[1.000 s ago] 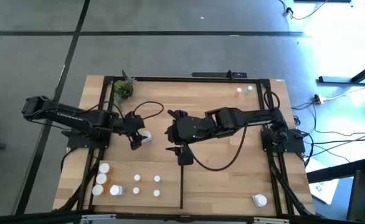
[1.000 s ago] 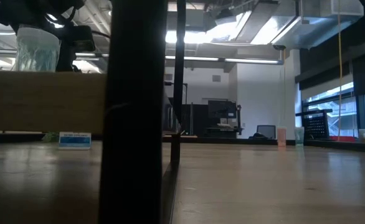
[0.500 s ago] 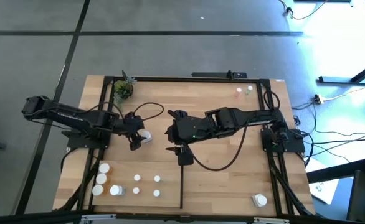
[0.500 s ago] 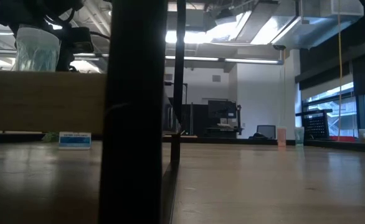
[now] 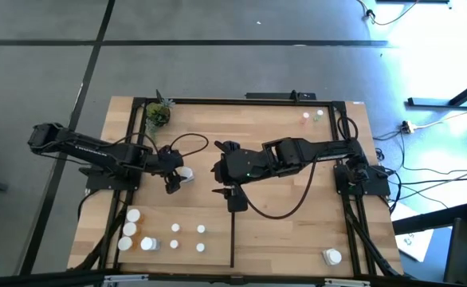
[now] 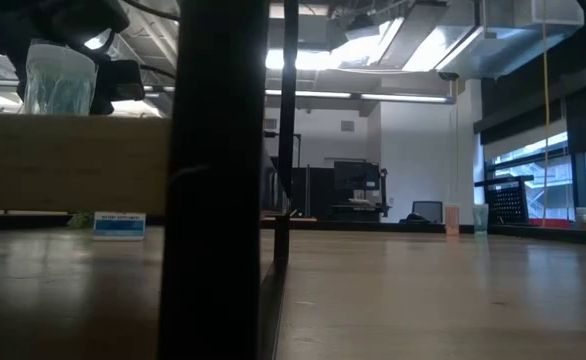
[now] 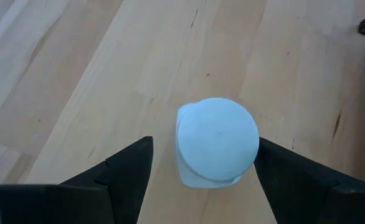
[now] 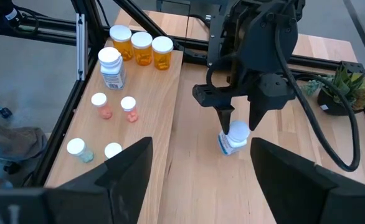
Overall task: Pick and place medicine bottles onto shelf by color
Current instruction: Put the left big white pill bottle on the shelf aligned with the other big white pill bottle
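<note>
One white-capped white bottle [image 7: 217,142], label unreadable, stands on the table top left of centre, between the left gripper's [image 5: 178,177] parted fingers, ungripped. Right gripper [image 5: 227,185] jaws part open, empty, beside the black divider strip [image 5: 232,239].

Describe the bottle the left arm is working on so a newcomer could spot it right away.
Over the wooden table top, find the left gripper, left of centre. Between its fingers is a white-capped white bottle, alone, away from the cluster of bottles at the shelf's near left corner.

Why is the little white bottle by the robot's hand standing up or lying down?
Standing up: the white bottle shows its round cap on top, between the left end effector's open fingers.
</note>
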Available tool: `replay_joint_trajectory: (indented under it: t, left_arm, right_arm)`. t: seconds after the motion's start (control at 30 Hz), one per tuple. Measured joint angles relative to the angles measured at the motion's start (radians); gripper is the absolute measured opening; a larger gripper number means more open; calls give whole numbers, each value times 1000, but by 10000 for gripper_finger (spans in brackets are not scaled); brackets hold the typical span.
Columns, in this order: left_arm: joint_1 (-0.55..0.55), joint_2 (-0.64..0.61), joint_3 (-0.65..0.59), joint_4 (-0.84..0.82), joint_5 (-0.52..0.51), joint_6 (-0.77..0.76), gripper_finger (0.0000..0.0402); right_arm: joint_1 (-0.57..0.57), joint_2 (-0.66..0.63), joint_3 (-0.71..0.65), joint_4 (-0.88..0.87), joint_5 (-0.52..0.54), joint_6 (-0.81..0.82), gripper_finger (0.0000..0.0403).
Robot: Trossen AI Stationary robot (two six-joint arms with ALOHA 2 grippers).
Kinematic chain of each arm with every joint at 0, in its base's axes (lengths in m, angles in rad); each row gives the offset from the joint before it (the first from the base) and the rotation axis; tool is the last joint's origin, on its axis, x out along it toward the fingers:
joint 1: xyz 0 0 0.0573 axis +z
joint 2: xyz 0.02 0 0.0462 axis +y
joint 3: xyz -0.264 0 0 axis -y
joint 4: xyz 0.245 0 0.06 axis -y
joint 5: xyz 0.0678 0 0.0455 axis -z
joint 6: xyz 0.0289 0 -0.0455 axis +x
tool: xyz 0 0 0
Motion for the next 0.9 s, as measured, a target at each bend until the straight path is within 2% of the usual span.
replay_joint_trajectory:
  t: [0.9]
  left_arm:
    - [1,0,0,0,-14,1,267]
  right_arm:
    - [-2,0,0,0,0,0,272]
